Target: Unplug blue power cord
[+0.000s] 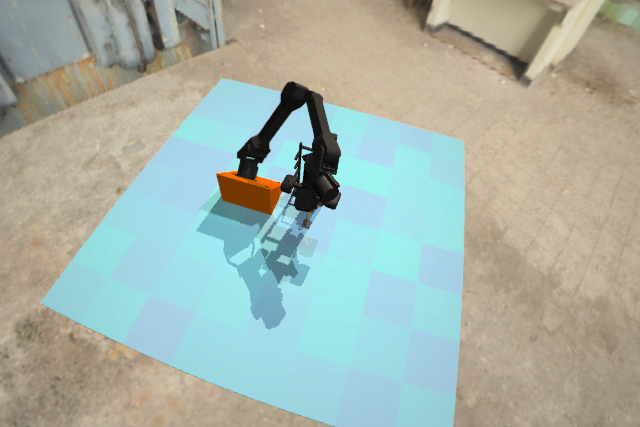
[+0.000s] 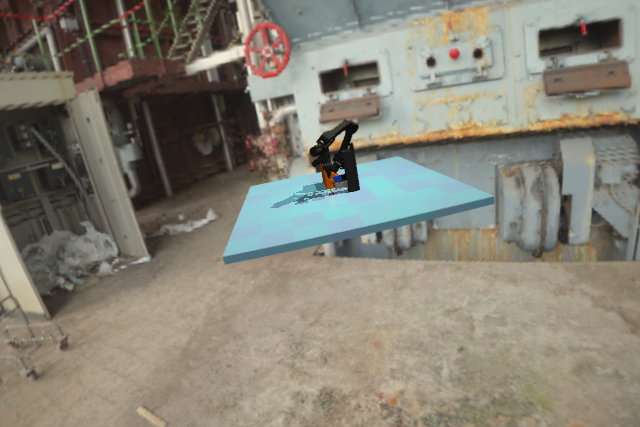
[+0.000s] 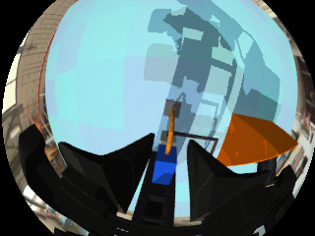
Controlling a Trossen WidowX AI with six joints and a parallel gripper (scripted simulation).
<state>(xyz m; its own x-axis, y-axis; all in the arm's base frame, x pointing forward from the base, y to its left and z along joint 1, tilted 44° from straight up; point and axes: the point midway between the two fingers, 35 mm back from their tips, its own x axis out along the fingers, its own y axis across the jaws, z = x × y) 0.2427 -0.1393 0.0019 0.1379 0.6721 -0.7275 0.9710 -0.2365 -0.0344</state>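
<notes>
My gripper (image 3: 171, 141) is partly open in the wrist view. The blue plug (image 3: 163, 164) (image 2: 338, 178) lies between its fingers there, with gaps visible on both sides. A thin orange cord (image 3: 171, 127) (image 1: 308, 216) runs from the plug to a small brown-grey block (image 3: 172, 105) (image 1: 306, 224). A black bar (image 3: 155, 197) meets the plug's near end. In the exterior view the plug shows beside a tall black upright panel (image 2: 351, 169). The power strip is not clearly told apart from the other black parts, and the plug's seating is hidden. The arm hides the plug in the top view.
An orange box-like block (image 1: 245, 195) (image 3: 256, 140) (image 2: 326, 175) stands to the right of the fingers in the wrist view, under the black arm's base. A thin black frame (image 1: 300, 153) with short pegs stands close to the gripper. All are on a blue tiled tabletop (image 1: 341, 319) (image 2: 413, 189).
</notes>
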